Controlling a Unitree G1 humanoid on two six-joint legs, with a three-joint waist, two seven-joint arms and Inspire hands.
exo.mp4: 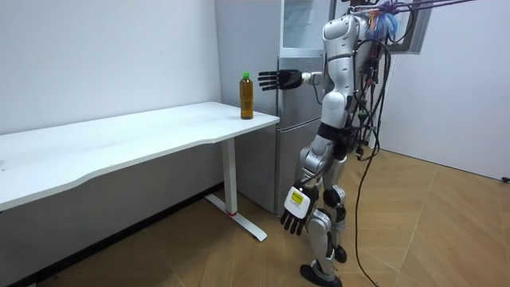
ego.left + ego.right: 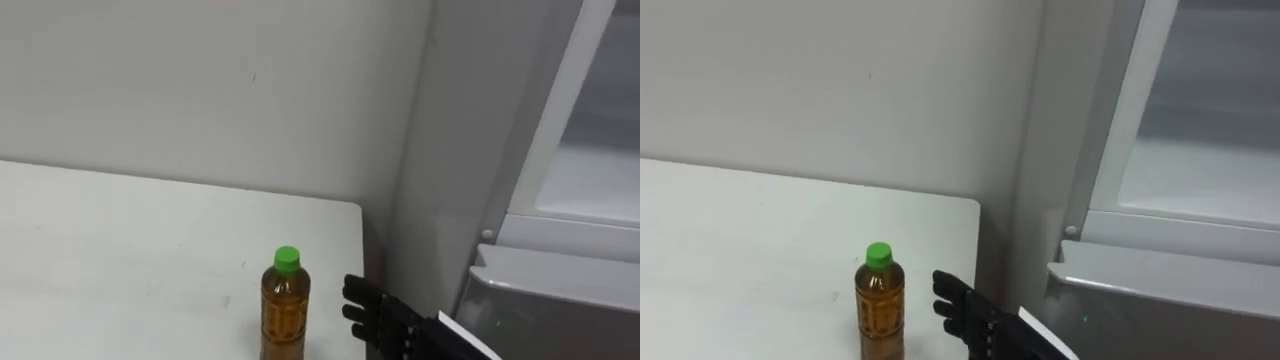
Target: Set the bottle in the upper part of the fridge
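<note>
The reach is in hand: the bottle (image 2: 285, 305) stands on the white tabletop (image 2: 120, 250) near its corner. The right hand (image 2: 378, 312) is just beside it, fingers spread and holding nothing, while the left hand (image 1: 293, 210) hangs loose. Next, I judge, the fingers must wrap its smooth round plastic body under the green cap, then lift it to the open fridge (image 2: 600, 190).

Long white flat tabletop (image 2: 120, 250), smooth laminate, bare surface with a few faint marks. Far edge sits against a plain white painted wall (image 2: 200, 80). In the room view the tabletop's front edge curves inward partway along. It stands on a white metal upright leg (image 1: 231, 179) with a flat white foot bar (image 1: 241, 220) resting on the floor. Light brown wooden floor (image 1: 430, 231), planks laid in a herringbone pattern. Dark strip along the wall base under the table.
</note>
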